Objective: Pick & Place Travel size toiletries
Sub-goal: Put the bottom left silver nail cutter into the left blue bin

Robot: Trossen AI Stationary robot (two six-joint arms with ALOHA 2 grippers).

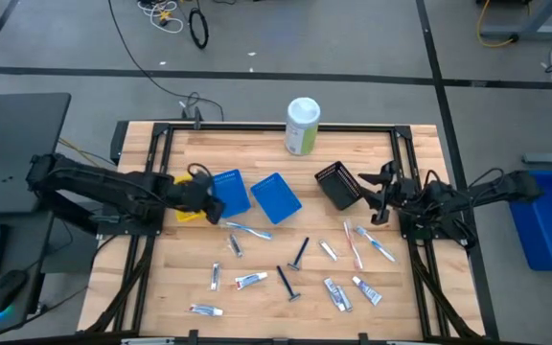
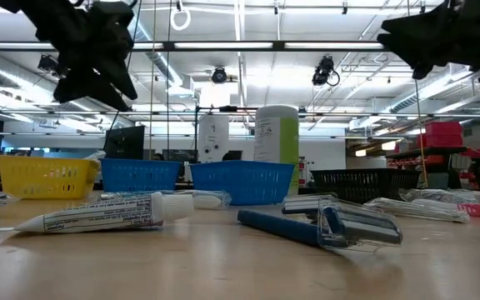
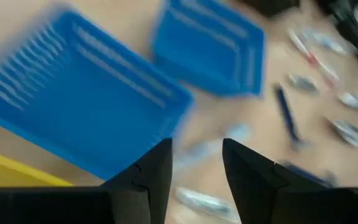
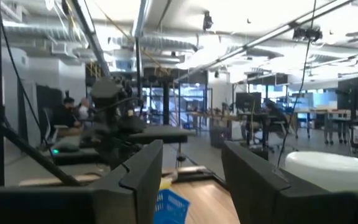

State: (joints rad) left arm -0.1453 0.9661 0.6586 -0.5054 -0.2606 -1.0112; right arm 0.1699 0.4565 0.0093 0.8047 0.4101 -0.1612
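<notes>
The travel-size toiletries lie scattered flat on the wooden table's near half: a pale toothbrush [image 1: 247,230], small tubes [image 1: 250,280] [image 1: 338,292], dark razors [image 1: 300,252] [image 1: 287,284], and toothbrushes [image 1: 355,244] toward the right. The low view shows a tube [image 2: 107,214] and a blue razor [image 2: 323,225] up close. My left gripper [image 1: 217,213] [image 3: 194,162] hangs open above the table beside the left blue tray [image 3: 86,106], with the toothbrush below it. My right gripper [image 1: 370,199] [image 4: 191,180] is open and raised next to the black basket [image 1: 338,184]. Neither gripper holds anything.
Two blue trays [image 1: 230,192] [image 1: 276,196], a yellow basket [image 1: 188,206] and the black basket stand across the table's middle. A tall white-green canister [image 1: 302,125] stands at the far edge. Bare wood lies along the far strip, behind the trays.
</notes>
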